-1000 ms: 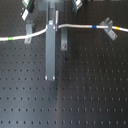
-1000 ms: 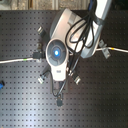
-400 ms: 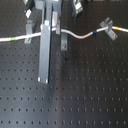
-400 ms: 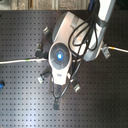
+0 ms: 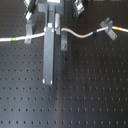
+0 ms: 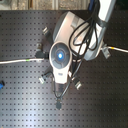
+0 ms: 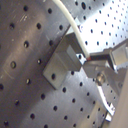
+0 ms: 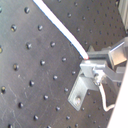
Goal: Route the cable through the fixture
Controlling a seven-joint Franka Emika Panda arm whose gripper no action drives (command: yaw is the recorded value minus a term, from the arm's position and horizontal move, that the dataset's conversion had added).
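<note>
A: Pincer state?
B: Pressed together, pinching the cable (image 7: 72, 24) right at the tips. Pincer (image 7: 93, 62) clear in both wrist views, white cord running straight into the closed tips.

A: Cable route?
B: Enters from the first exterior view's left, carries a green band (image 5: 25, 38) just left of a grey clip (image 5: 30, 27), then passes the top of a long grey bar (image 5: 48, 55) hanging from the arm. Dips after that, rises to the forked clip (image 5: 105, 25), shows a blue and yellow band (image 5: 114, 29), leaves at the first exterior view's right.

A: Fixture location?
B: Upright on the surface (image 5: 90, 95), just beside the grey bar toward the first exterior view's right. Fixture (image 5: 64, 41) narrow, grey, dark hole near the lower end. Cable crossing at its top edge. Seated in the slot or only passing behind, cannot tell.

A: Closer look from the wrist?
B: In the second wrist view, sits right against the pinching tips, screw hole visible at the far end. Contact with the cable unclear, too blurred.

A: Second exterior view?
B: Mostly arm housing, blue light (image 6: 60, 54) in the middle, black hoses looped alongside. Cable entering from the second exterior view's left and vanishing under the housing. Fixture hidden there.

A: Surface?
B: Black, perforated, regular grid of holes.
</note>
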